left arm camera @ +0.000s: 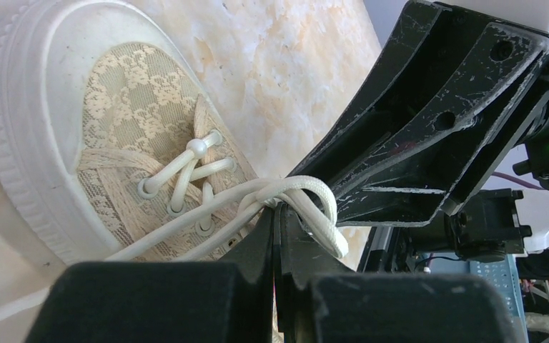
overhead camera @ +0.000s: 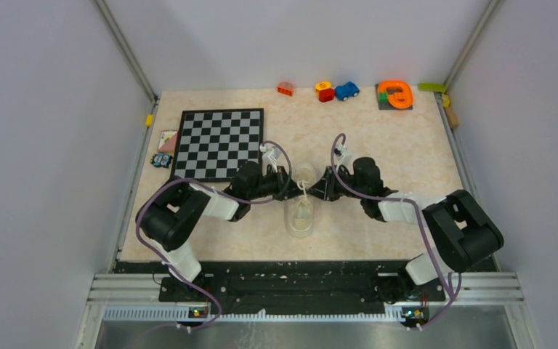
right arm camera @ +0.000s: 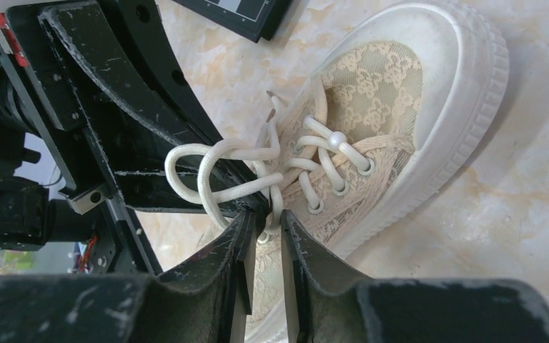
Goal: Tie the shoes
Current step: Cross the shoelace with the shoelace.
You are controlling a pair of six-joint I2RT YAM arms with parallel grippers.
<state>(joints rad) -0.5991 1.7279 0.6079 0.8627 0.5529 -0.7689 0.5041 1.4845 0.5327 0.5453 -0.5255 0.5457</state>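
The cream sneaker [overhead camera: 301,218] lies mid-table between both arms, its lace-patterned toe showing in the left wrist view [left arm camera: 136,93] and the right wrist view [right arm camera: 379,93]. Its white laces [left arm camera: 314,189] are bunched into loops above the tongue. My left gripper [left arm camera: 279,209] is shut on a lace loop, seen from above at the shoe's left [overhead camera: 288,182]. My right gripper [right arm camera: 270,213] faces it from the shoe's right [overhead camera: 321,183], its jaws nearly closed and closing around a lace strand [right arm camera: 207,171]. The two grippers' tips almost touch.
A chessboard [overhead camera: 219,143] lies behind the left arm, with cards [overhead camera: 166,140] and a small toy [overhead camera: 161,161] at its left. Along the back edge are a red block [overhead camera: 285,89], a blue car [overhead camera: 346,91] and an orange ring [overhead camera: 394,94].
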